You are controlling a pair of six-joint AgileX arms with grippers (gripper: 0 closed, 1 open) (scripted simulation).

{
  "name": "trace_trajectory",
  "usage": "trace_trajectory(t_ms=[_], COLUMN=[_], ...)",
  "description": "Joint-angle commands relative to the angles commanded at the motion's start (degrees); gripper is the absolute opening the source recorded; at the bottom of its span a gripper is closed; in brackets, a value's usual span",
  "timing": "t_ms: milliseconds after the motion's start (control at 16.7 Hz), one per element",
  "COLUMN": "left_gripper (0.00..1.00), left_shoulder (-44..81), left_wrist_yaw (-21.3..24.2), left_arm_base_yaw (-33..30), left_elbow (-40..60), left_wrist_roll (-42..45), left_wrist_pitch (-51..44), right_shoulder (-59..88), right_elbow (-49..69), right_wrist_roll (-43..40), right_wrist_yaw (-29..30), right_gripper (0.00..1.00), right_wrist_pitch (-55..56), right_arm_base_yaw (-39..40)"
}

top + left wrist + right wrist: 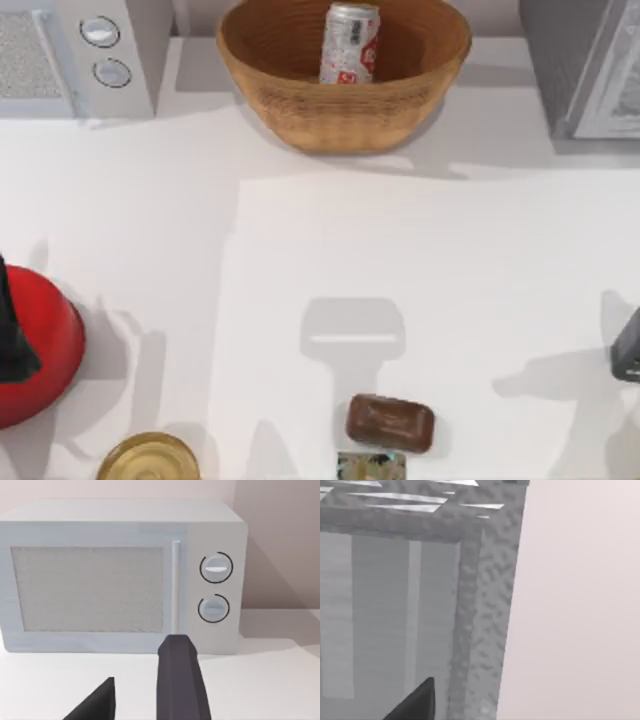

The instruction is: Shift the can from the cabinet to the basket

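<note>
Your left gripper [145, 695] is sitting low at the table's left edge, fingers spread apart with nothing between them, facing the microwave [120, 575]. Your right gripper [417, 700] is waiting at the right edge, pointing at the grey cabinet [420, 590]; whether its fingers are apart, you cannot tell. The can [349, 42] is leaning inside the basket [345, 110] at the back. A brown soap bar [390, 423] is lying near the front.

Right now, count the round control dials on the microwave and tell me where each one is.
2. Both sit on the microwave panel right of its door: the upper dial and the lower dial directly beneath it. In the top view the microwave is cut off by the frame, so other controls may be hidden.
</note>
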Motion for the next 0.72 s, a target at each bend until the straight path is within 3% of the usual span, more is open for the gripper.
trace_trajectory(t_ms=[420, 720], left_gripper=[1.0, 1.0], left_shoulder=[0.0, 0.0], left_wrist_yaw=[0.0, 0.0], left_arm_base_yaw=[0.0, 0.0], left_elbow=[0.0, 0.0], left_wrist_roll=[0.0, 0.0], left_wrist_pitch=[0.0, 0.0], right_shoulder=[-2.8, -1.7], right_elbow=[32.3, 40.9], right_wrist_roll=[-0.7, -1.9], right_wrist_yaw=[-0.2, 0.1], right_gripper=[1.0, 1.0], right_wrist_pitch=[-38.1, -50.7], right_arm_base_yaw=[0.4, 1.4])
